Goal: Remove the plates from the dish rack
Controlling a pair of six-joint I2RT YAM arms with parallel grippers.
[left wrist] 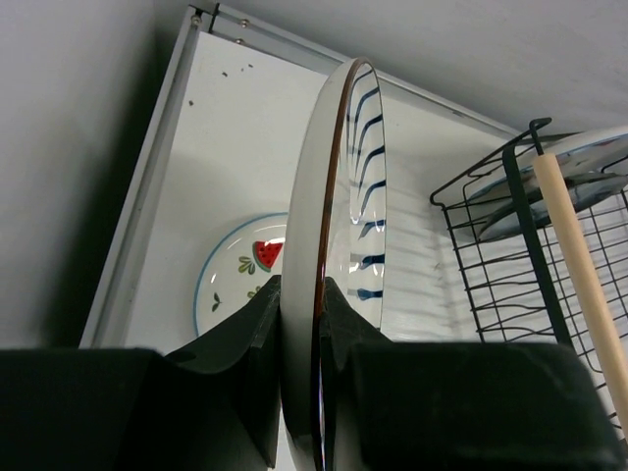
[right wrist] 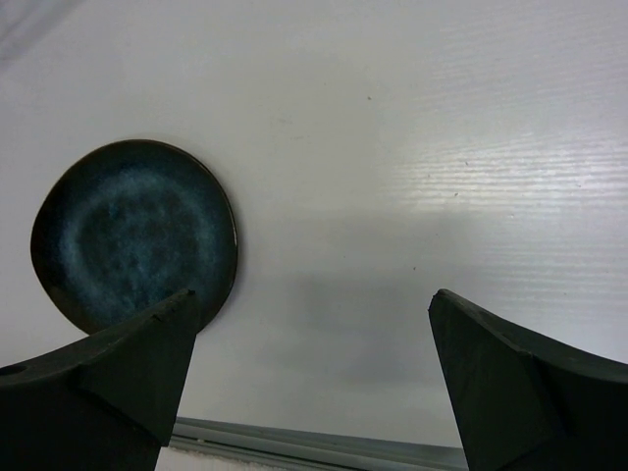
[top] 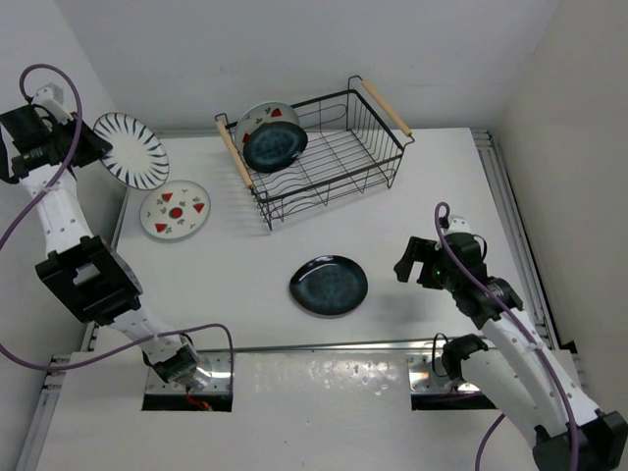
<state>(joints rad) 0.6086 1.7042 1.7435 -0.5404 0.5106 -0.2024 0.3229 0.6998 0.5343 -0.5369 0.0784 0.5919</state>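
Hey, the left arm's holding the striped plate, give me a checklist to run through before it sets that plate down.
1. Left gripper shut on the striped plate rim: ok.
2. Striped plate clear of the dish rack: ok.
3. Striped plate's height above the table: cannot tell.
4. Watermelon plate clear of the drop path: cannot tell.
5. Right gripper open, far off beside the dark blue plate: ok.
6. Dish rack emptied: not ok, a red-motif plate and a second blue plate stand inside.
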